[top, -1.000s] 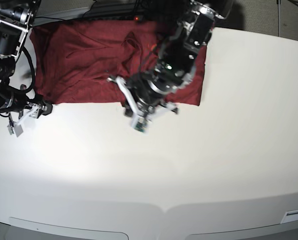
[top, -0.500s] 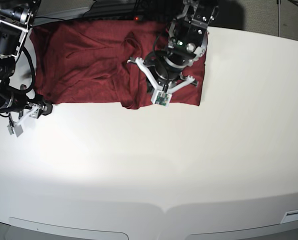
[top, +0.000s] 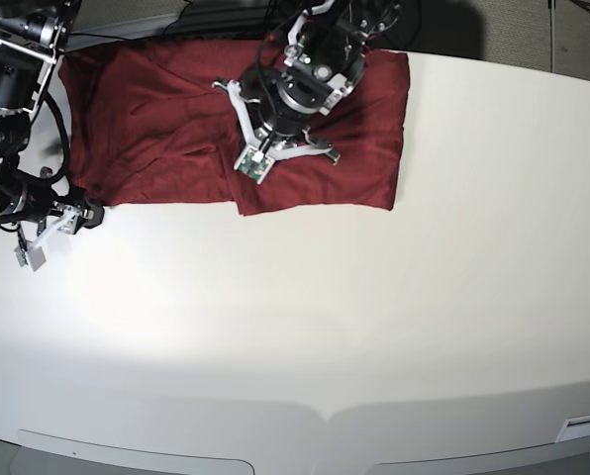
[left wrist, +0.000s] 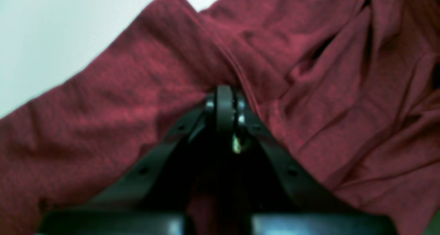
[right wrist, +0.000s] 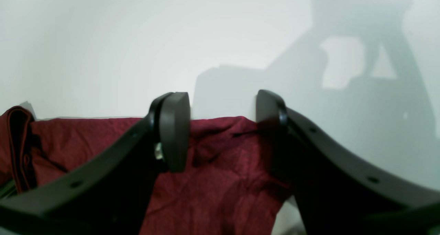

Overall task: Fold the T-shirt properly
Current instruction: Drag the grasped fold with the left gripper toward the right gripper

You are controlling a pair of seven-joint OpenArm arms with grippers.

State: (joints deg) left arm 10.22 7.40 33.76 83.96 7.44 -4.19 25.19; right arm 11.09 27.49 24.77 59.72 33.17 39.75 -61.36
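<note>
The T-shirt [top: 156,109] is dark red and lies spread along the table's far edge, with creases in its middle. My left arm [top: 300,84] hangs over the shirt's middle in the base view. In the left wrist view my left gripper [left wrist: 223,90] is shut, and a raised fold of the shirt [left wrist: 309,90] runs into its tip. My right gripper [top: 82,213] is by the shirt's front left corner. In the right wrist view my right gripper [right wrist: 223,125] is open and empty, just above a corner of the shirt [right wrist: 220,180].
The white table [top: 325,327] stretches in front of the shirt. Dark cables and equipment [top: 226,15] lie behind the far edge. The right arm's links [top: 13,79] stand at the far left.
My left arm has moved from the shirt's front edge back and to the left, over the shirt's middle. The shirt's right part now lies flatter. The right arm has not moved.
</note>
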